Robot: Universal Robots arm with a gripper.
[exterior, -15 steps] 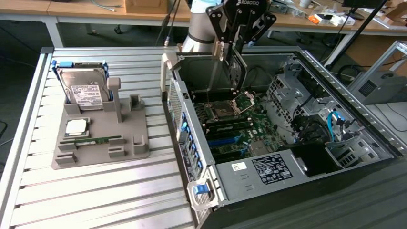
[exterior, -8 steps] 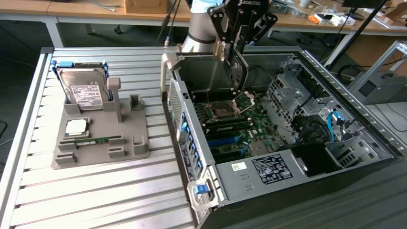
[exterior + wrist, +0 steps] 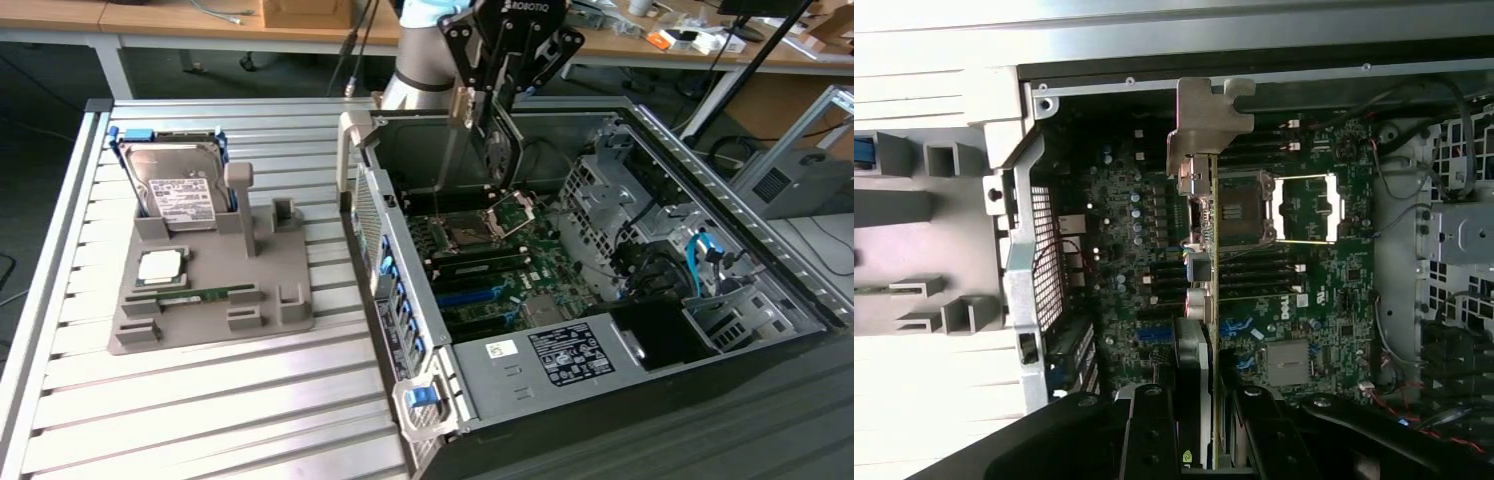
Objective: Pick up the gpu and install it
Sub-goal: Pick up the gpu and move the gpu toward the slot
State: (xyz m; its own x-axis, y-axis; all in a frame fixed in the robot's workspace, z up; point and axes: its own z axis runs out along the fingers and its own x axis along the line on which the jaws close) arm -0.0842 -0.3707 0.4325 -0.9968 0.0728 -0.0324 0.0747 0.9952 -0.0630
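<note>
Now, claw: clamped on gpu
Gpu place: hanging directly below claw, above motherboard, not seated
Long axis: from claw out to bracket, board upright

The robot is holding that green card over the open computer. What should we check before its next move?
1. Tool gripping the gpu: ok, the card hangs upright in its grip.
2. gpu above the open computer case: ok.
3. gpu pushed into the motherboard: not ok, it hangs above it.
4. gpu lined up for plugging in: cannot tell.
5. Hard drive out of the way: ok, it stands on the gray holder, apart from the case on the exterior view's left.
</note>
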